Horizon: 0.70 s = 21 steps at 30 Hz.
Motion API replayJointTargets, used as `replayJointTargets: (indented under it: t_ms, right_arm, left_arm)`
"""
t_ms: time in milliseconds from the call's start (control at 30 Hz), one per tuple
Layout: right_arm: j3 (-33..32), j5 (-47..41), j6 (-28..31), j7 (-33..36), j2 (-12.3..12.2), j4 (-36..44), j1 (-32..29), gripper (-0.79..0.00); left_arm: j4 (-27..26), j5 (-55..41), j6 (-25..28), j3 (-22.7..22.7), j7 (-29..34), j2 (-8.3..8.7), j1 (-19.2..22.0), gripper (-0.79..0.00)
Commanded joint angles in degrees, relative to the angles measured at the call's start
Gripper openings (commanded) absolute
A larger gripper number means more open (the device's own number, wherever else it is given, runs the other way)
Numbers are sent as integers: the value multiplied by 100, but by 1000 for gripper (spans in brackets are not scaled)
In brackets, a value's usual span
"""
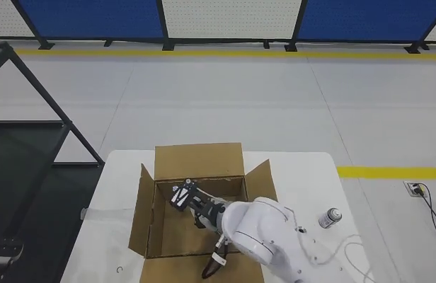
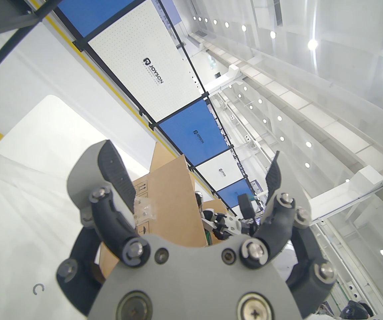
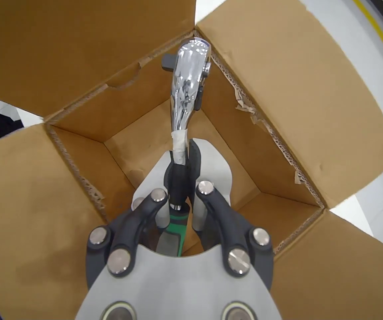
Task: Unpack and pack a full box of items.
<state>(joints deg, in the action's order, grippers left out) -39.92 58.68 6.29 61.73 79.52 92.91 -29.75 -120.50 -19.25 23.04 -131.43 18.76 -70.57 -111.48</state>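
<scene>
Clamping a ratchet wrench (image 3: 186, 81) over the box (image 3: 278, 68), right claw (image 3: 181, 168); left claw (image 2: 191, 154) gapes wide.

The top camera looks down from well above on the table (image 1: 296, 177) and cardboard box (image 1: 199, 161). The right wrist camera peers closely into that box; the left, low beside it, tilts up toward the ceiling (image 2: 311, 101).

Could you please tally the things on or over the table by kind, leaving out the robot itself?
Box: 1
Wrench: 1, held in the right gripper
Can: 1
Total: 3
</scene>
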Motion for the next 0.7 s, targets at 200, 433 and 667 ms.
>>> replayJointTargets:
  t_ms: [200, 433, 667]
  right_arm:
    - [624, -431, 346, -40, 406, -1823, 733, -785]
    - [1139, -518, 342, -63, 832, -3152, 1182, -785]
    - [1498, -698, 396, -111, 1292, -4247, 1474, -785]
  left_arm:
    - [0, 0, 0, 0, 0, 0, 0, 0]
    - [0, 0, 0, 0, 0, 0, 0, 0]
    - [0, 0, 0, 0, 0, 0, 0, 0]
